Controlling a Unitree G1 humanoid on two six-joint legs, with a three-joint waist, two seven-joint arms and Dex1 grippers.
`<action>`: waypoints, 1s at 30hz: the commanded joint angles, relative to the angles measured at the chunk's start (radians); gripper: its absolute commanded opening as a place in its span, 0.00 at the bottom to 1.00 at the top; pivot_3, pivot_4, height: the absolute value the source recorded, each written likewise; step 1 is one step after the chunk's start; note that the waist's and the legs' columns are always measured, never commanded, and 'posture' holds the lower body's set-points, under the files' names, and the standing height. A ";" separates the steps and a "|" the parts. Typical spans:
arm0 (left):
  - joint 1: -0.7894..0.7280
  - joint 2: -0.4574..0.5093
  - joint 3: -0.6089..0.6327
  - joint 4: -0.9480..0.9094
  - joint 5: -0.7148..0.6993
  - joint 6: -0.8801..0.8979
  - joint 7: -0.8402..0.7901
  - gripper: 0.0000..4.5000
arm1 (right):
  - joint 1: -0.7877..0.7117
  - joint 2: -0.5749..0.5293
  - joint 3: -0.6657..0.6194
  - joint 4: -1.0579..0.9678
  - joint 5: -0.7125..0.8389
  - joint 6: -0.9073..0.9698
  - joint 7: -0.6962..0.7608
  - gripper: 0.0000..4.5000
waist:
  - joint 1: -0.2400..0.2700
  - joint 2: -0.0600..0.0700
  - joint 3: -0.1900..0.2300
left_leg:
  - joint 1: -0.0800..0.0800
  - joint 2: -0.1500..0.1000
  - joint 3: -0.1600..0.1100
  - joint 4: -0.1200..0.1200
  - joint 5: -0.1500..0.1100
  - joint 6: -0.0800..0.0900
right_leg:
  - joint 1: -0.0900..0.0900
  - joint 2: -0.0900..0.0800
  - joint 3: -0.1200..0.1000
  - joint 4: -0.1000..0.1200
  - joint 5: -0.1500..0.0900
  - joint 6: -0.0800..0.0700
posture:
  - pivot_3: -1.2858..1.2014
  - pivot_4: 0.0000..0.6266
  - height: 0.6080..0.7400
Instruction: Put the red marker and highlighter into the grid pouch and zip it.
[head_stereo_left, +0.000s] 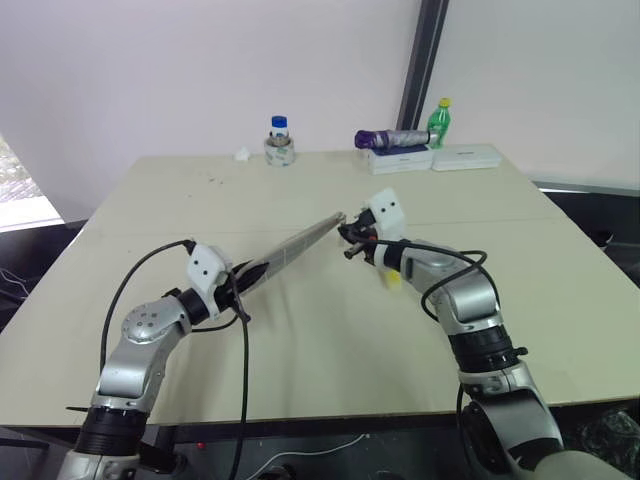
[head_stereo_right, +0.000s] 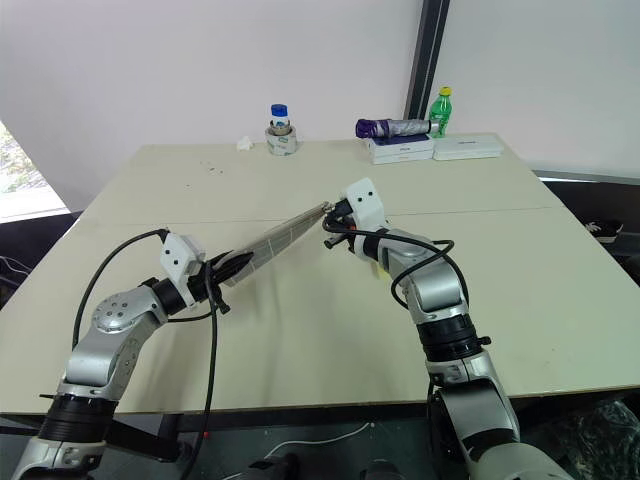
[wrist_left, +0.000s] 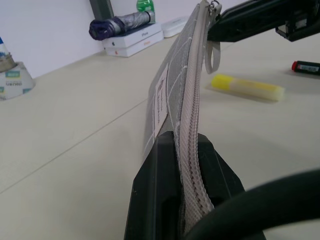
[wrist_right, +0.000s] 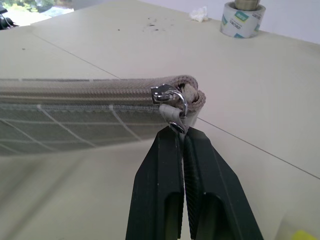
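The right gripper (wrist_right: 183, 137) is pinched together on the zip pull (wrist_right: 176, 116) at one end of the grid pouch (wrist_left: 172, 95). The left gripper (wrist_left: 186, 150) is clamped on the pouch's other end, holding it edge-up above the table (head_stereo_left: 300, 330), zip closed. The highlighter (wrist_left: 247, 87) and the red marker (wrist_left: 306, 66) lie on the table beside it.
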 joint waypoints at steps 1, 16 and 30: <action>-0.014 -0.018 -0.018 -0.033 0.013 0.002 0.019 0.00 | 0.004 0.002 0.056 -0.108 0.008 0.015 0.031 0.00 | 0.000 0.000 0.000 | 0.000 0.000 0.000 0.000 0.000 0.000 | 0.000 0.000 0.000 0.000 0.000 0.000 | 0.52 0.24 0.97; -0.033 -0.171 -0.131 -0.059 0.079 0.045 0.114 0.00 | 0.065 0.030 0.366 -0.363 0.006 0.124 0.141 0.00 | 0.003 0.000 0.000 | 0.000 0.000 0.000 0.000 0.000 0.000 | 0.000 0.000 0.000 0.000 0.000 0.000 | 0.52 0.24 0.97; -0.066 -0.230 -0.114 -0.031 0.104 0.048 0.185 0.00 | 0.096 -0.084 0.253 -0.470 0.047 0.208 0.177 0.30 | 0.011 0.000 0.000 | 0.000 -0.001 -0.001 0.000 0.000 0.000 | 0.001 0.000 0.000 -0.001 0.000 0.000 | 0.52 0.24 0.97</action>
